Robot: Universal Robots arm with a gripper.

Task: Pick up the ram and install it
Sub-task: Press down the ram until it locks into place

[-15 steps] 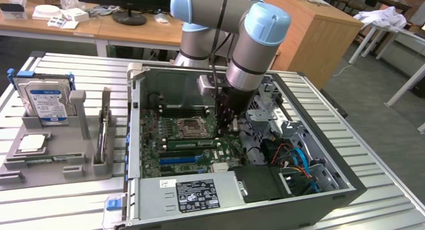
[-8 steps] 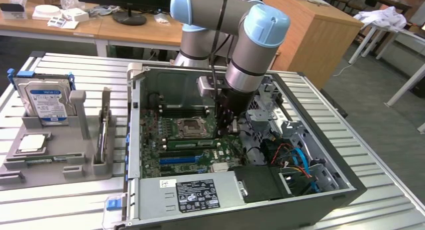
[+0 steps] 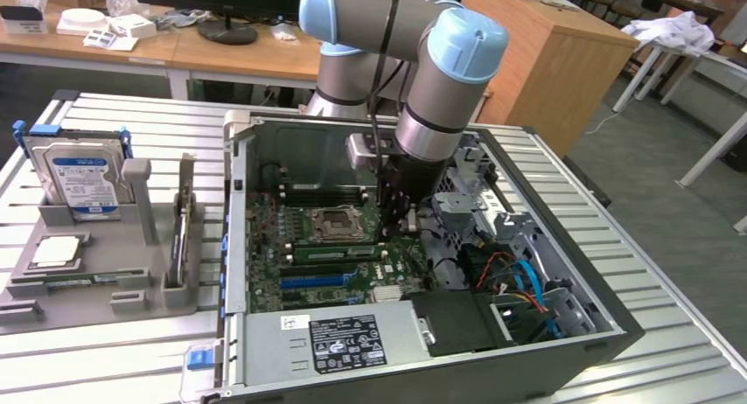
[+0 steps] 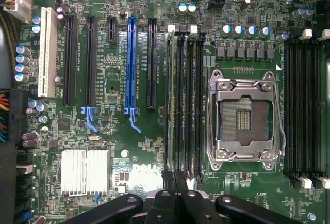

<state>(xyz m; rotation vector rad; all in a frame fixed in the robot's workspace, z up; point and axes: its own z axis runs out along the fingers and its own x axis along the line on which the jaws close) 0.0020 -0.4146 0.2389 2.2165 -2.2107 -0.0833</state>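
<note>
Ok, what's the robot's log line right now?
arm: inside computer case | gripper: shut, above memory slots | ram: in slot near processor socket | grip on ram: none

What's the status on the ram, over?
Pincer shut, low over the memory slots. Ram looks seated in the end one, not gripped. Nothing blocking.

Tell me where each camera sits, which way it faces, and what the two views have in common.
Exterior view: off the arm, raised above the table, looking down into the open computer case; the arm reaches into it.
Wrist view: on the wrist, facing straight onto the motherboard; the shut gripper shows.
Shared: the empty processor socket and the memory slots beside it.
</note>
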